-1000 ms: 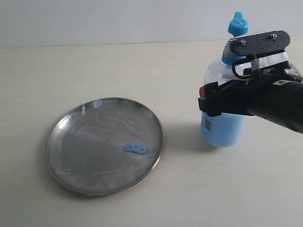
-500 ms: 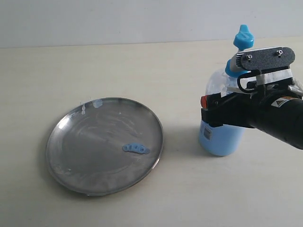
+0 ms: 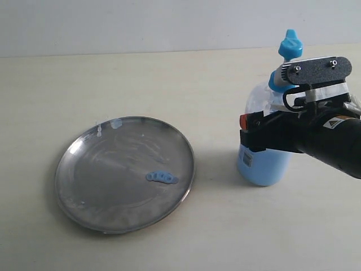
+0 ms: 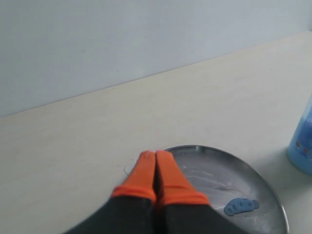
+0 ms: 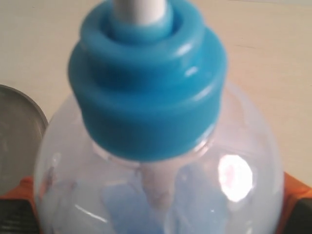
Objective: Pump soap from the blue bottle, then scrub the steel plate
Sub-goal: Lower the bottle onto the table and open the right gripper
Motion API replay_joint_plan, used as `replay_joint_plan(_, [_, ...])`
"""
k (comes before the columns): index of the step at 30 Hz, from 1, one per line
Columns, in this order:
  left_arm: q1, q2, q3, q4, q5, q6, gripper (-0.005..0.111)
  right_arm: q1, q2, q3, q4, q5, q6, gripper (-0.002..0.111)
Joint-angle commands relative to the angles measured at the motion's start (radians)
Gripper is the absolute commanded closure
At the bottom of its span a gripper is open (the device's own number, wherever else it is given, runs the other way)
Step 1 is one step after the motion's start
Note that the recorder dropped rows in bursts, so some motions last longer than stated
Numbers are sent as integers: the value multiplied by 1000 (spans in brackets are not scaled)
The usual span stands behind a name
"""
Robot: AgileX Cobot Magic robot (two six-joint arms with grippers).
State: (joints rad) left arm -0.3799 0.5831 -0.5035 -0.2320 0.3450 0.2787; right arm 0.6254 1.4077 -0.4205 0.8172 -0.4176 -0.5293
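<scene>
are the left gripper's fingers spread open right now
No, in the left wrist view the left gripper has its two orange fingers pressed together with no gap between them.

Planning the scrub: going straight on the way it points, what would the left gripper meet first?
The left gripper, shut, likely meets the wall, or the table far behind the steel plate; depth is unclear.

Table [image 3: 169,79] bears plate [image 3: 84,189] and bottle [image 3: 262,169], well apart. Plate left of middle, toward 8 o'clock in exterior view; bottle at plate's 3 o'clock, near right edge of view. Soap [image 3: 162,177] on plate, off its centre toward 4 o'clock, short of rim. Right gripper [image 3: 265,131] around bottle's middle, pad [image 5: 14,190] on either side, arm [image 3: 333,144] off toward 4 o'clock; pump head [image 3: 290,44] above gripper
</scene>
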Motion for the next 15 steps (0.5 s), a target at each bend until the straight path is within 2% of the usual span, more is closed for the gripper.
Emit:
replay_joint_plan(1, [2, -6, 6, -13, -11, -2, 107, -6, -7, -6, -31, -79, -27, 18])
replay_joint_plan(5, [2, -6, 6, -15, -11, -2, 107, -6, -27, -6, -34, -76, -29, 7])
replay_joint_plan(15, [2, -10, 6, -17, -13, -2, 107, -6, -167, -6, -36, -8, -84, 7])
